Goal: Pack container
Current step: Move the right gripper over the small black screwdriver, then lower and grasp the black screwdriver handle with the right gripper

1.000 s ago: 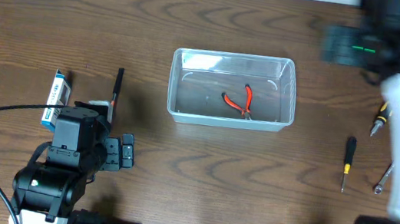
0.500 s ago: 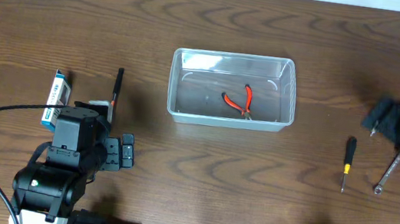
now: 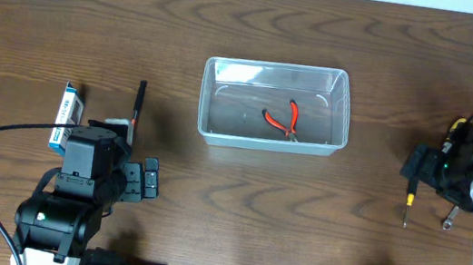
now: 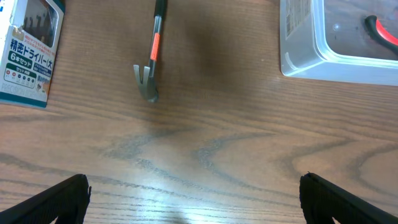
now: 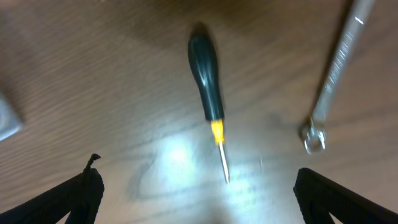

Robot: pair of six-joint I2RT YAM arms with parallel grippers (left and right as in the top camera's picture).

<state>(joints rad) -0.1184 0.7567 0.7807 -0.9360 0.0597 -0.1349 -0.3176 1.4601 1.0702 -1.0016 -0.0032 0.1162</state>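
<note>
The clear plastic container (image 3: 207,101) stands in the middle of the table with red-handled pliers (image 3: 282,120) inside. Its corner shows in the left wrist view (image 4: 305,43). My left gripper (image 3: 150,179) is open and empty near the front left, over bare wood (image 4: 196,199). My right gripper (image 3: 417,165) is open and empty at the right, above a black-and-yellow screwdriver (image 3: 408,203). In the right wrist view the screwdriver (image 5: 208,81) lies just ahead of the open jaws (image 5: 199,196), tip towards them.
A silver wrench (image 3: 452,216) (image 5: 336,68) lies right of the screwdriver. A small hammer with a black-and-orange handle (image 3: 138,106) (image 4: 153,53) and a blue-and-white box (image 3: 66,112) (image 4: 28,53) lie at the left. A second screwdriver (image 3: 450,133) is partly hidden by the right arm.
My right arm has swung from the far right back corner down and forward, and now hangs over the black-and-yellow screwdriver. The left arm has not moved.
</note>
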